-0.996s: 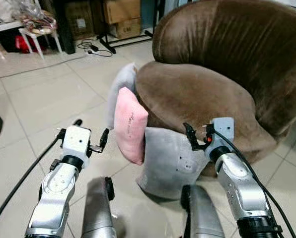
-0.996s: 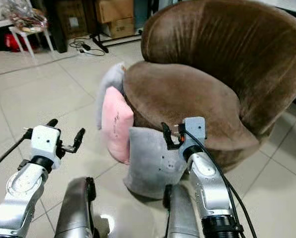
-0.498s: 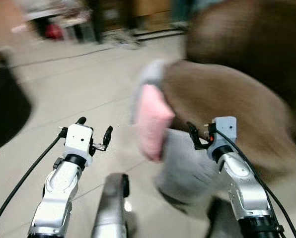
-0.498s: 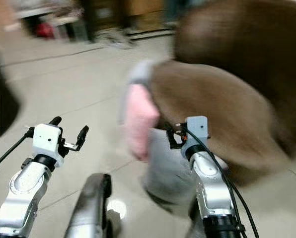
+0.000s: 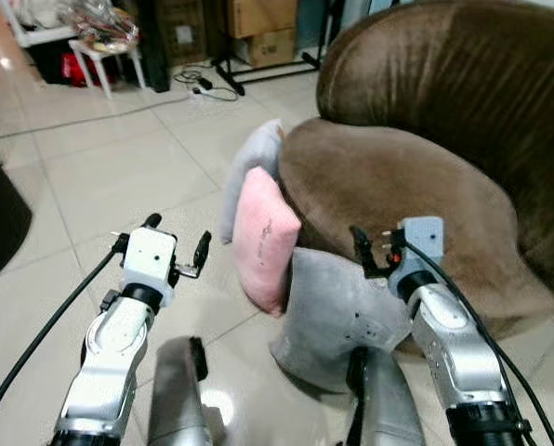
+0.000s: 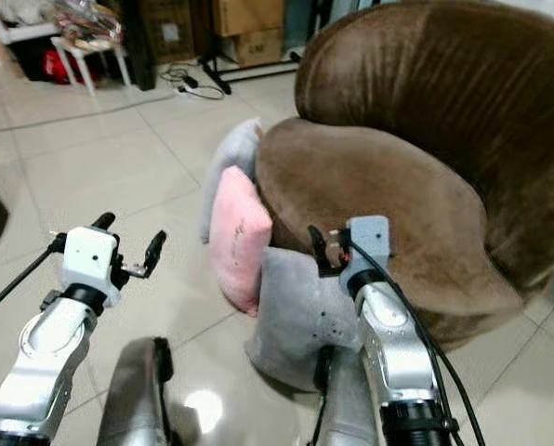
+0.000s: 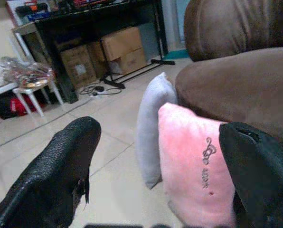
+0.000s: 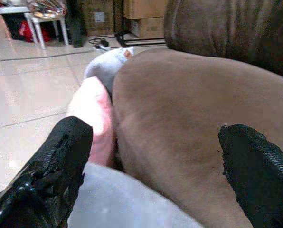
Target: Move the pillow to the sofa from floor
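— Pillow first: has any of them left the floor?

— No. Going by how things lie, the job is barely begun. The left tool (image 5: 177, 249) hangs in the air with its black fingers spread wide and nothing between them, just short of the pink pillow (image 5: 264, 237). The right tool (image 5: 372, 249) is raised over the near grey pillow (image 5: 337, 311); through its wrist camera the two fingers stand far apart, and it grips nothing either.

— So where do the pillows sit?

— All three stand on edge on the tiled floor (image 5: 100, 181), leaning against the front of the brown sofa (image 5: 402, 177). The pink one is in the middle, with a second grey pillow (image 5: 250, 167) behind it, farther from the robot, and the near grey one close beside it on the robot's side.

— What is left, then?

— Nearly everything, I'd say: close on a pillow, lift it, set it on the seat. The seat cushion is bare.

— Any boxes or bins worth noting?

— Cardboard boxes (image 5: 263, 28) stand at the back under a dark table; I can't tell what is in them. A small white stool (image 5: 105, 51) carries a heap of crinkled plastic wrapping.
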`<state>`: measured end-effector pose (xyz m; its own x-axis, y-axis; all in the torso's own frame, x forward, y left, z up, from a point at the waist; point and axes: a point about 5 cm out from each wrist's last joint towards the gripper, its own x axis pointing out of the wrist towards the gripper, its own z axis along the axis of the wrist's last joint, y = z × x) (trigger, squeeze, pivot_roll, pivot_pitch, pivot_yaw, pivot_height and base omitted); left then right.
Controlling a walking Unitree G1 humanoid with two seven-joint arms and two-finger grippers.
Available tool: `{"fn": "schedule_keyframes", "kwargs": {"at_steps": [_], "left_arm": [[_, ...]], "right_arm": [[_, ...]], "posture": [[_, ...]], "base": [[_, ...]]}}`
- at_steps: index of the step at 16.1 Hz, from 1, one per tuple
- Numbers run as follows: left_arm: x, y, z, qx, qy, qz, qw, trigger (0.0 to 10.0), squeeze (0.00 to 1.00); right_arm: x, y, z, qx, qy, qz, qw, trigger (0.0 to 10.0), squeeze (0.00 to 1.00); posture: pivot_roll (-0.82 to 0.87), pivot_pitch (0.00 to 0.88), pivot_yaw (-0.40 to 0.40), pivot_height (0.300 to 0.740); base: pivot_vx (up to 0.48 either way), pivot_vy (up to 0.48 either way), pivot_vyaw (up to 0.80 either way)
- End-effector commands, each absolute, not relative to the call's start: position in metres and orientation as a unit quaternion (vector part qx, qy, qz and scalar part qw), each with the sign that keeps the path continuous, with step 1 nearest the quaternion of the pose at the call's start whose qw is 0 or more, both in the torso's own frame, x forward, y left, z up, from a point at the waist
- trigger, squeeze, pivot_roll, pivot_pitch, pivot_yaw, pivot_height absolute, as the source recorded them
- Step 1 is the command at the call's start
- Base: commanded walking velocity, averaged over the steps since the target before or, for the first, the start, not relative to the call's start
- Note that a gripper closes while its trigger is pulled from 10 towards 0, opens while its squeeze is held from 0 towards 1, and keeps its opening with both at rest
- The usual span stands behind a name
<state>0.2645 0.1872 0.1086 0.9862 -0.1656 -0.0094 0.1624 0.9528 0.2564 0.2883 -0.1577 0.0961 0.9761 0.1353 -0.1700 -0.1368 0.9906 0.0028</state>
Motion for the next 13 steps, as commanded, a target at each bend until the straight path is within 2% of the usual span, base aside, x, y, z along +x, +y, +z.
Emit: {"fn": "schedule_keyframes", "kwargs": {"at_steps": [1, 2, 4, 7, 12, 13], "left_arm": [[0.264, 0.19, 0.109, 0.137, -0.003, -0.08, 0.987, 10.0, 0.0], [0.264, 0.19, 0.109, 0.138, -0.003, -0.082, 0.987, 10.0, 0.0], [0.267, 0.184, 0.107, 0.147, 0.001, -0.107, 0.983, 10.0, 0.0], [0.267, 0.179, 0.104, 0.156, 0.012, -0.139, 0.978, 10.0, 0.0], [0.258, 0.182, 0.1, 0.16, 0.028, -0.171, 0.972, 10.0, 0.0], [0.258, 0.179, 0.1, 0.161, 0.03, -0.185, 0.969, 10.0, 0.0]], "right_arm": [[0.291, -0.158, 0.098, -0.005, 0.083, 0.072, 0.994, 10.0, 0.13], [0.291, -0.158, 0.099, -0.006, 0.083, 0.074, 0.994, 10.0, 0.0], [0.294, -0.158, 0.093, 0.002, 0.106, 0.086, 0.991, 10.0, 0.0], [0.3, -0.164, 0.083, -0.039, 0.143, 0.088, 0.985, 10.0, 0.0], [0.312, -0.163, 0.079, -0.074, 0.152, 0.105, 0.98, 10.0, 0.0], [0.316, -0.159, 0.082, -0.075, 0.138, 0.129, 0.979, 10.0, 0.6]], "posture": [[-0.04, 0.0, -0.01, 0.475], [-0.04, 0.0, -0.01, 0.475], [-0.05, 0.0, -0.005, 0.465], [-0.04, 0.0, -0.002, 0.435], [-0.05, 0.0, 0.008, 0.385], [-0.05, 0.0, 0.011, 0.385]], "base": [[0.0, 0.0, 0.0], [0.0, 0.0, 0.0], [0.0, 0.0, 0.0], [0.0, 0.0, 0.0], [0.0, 0.0, 0.0], [0.0, 0.0, 0.0]]}}
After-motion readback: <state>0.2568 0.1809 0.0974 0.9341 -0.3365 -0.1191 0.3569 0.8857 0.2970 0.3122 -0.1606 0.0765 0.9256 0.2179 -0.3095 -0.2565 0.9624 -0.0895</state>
